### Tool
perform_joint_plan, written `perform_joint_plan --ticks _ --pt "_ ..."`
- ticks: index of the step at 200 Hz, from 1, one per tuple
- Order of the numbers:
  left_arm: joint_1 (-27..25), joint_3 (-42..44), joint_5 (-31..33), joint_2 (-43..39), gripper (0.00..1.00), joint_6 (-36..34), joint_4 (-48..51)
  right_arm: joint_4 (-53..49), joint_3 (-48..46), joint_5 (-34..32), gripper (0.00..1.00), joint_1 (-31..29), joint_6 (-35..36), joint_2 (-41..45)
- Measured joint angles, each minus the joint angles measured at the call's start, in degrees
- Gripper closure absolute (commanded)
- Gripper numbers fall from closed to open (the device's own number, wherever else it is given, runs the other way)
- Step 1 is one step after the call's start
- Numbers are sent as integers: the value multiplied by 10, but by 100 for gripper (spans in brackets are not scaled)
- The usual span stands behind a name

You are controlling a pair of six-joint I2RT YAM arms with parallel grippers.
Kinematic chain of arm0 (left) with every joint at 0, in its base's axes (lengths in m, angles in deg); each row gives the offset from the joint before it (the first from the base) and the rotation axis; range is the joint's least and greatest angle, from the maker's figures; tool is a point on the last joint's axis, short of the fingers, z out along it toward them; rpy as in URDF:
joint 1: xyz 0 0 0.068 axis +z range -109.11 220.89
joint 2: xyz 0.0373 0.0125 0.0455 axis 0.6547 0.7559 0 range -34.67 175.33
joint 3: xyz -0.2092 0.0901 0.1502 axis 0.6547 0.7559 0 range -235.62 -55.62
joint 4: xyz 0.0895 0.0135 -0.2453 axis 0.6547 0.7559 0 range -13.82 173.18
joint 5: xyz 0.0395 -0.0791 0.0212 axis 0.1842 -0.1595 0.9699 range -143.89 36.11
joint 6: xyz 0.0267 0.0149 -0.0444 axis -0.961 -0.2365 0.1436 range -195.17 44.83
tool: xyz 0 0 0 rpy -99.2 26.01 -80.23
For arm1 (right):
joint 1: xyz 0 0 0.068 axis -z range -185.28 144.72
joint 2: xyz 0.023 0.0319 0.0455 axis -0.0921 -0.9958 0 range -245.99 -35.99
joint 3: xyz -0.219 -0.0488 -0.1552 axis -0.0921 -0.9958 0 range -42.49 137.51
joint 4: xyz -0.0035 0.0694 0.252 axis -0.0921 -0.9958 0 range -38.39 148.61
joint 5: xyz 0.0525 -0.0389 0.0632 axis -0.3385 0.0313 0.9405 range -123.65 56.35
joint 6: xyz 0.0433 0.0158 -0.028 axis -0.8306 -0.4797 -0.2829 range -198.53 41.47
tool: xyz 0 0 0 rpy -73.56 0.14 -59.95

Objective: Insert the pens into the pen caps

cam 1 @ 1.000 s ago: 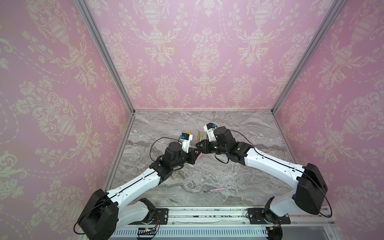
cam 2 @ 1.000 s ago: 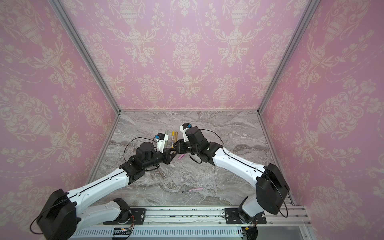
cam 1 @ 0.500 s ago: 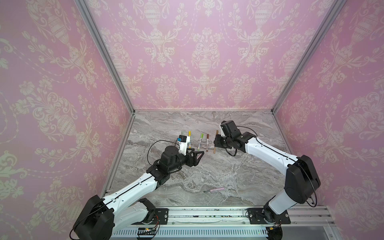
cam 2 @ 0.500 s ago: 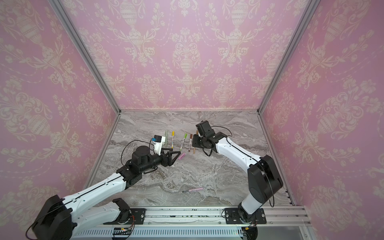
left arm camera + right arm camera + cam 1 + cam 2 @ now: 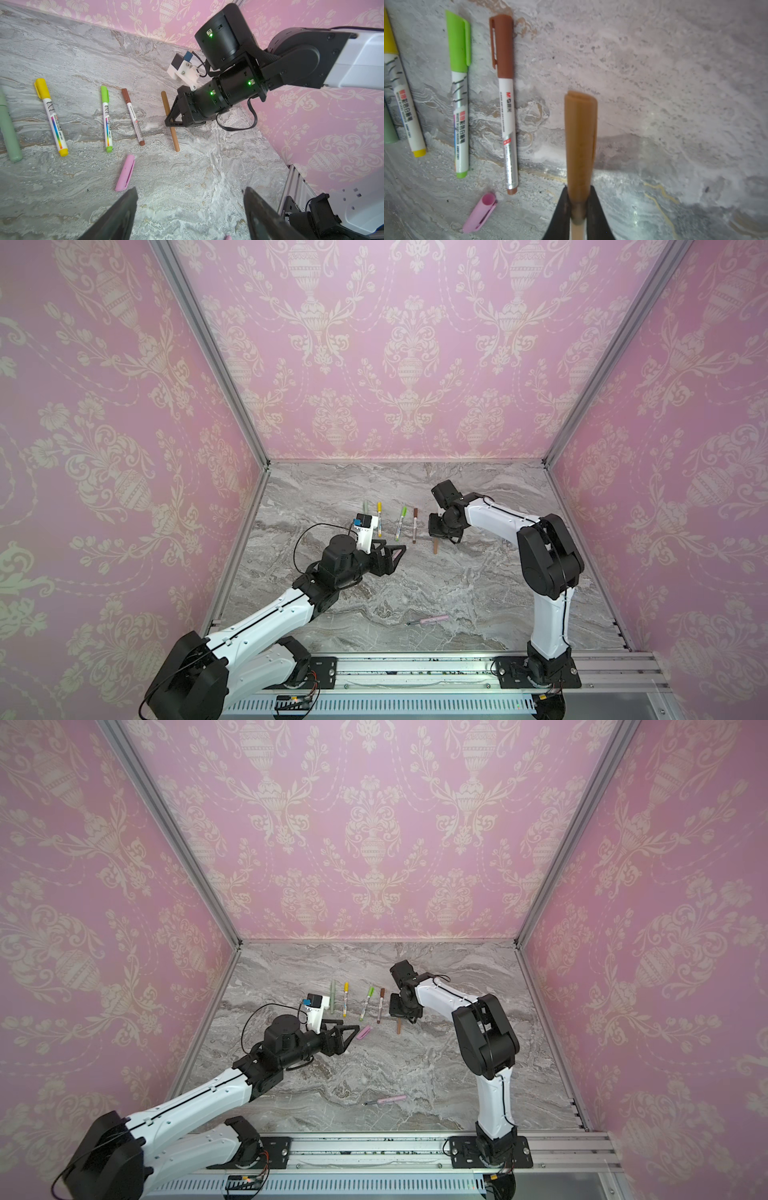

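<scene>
pink damask wallpaper (image 5: 411,344) covers three walls around a grey marble tabletop (image 5: 457,585). a tan pen (image 5: 174,139) with its tan cap (image 5: 580,116) fitted is pinched in the right gripper (image 5: 578,199), whose jaws are closed on it about where cap meets barrel. the pen is held low over the marble with the cap pointing toward the back wall; whether it touches the surface cannot be told. beside it, toward the left wall, four capped pens lie in a row, roughly parallel and apart, caps toward the back wall: a brown-capped pen (image 5: 380,1006), a lime-capped pen (image 5: 365,1004), a yellow-capped pen (image 5: 345,1000) and a sage green pen (image 5: 332,992). a loose pink cap (image 5: 125,173) lies on the marble just in front of the row, near the lime and brown pens, touching neither. the left gripper (image 5: 190,207) hovers well above the marble, jaws spread wide with nothing between them. well apart, near the front edge of the table, an uncapped pink pen (image 5: 430,619) lies alone, its dark tip pointing left
</scene>
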Motion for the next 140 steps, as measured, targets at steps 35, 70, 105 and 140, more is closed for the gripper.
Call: perform_joint_plan --ticks 35,70,105,140 --pt "0 3 0 0 17 -1 0 -5 39 6 87 10 2 -35" --pt "0 3 0 0 17 -1 0 -8 61 9 70 17 6 -59" --pt "0 3 1 0 17 -1 0 -4 62 13 61 18 7 -59" --pt "0 3 18 -3 15 -2 2 35 -24 30 57 13 9 25"
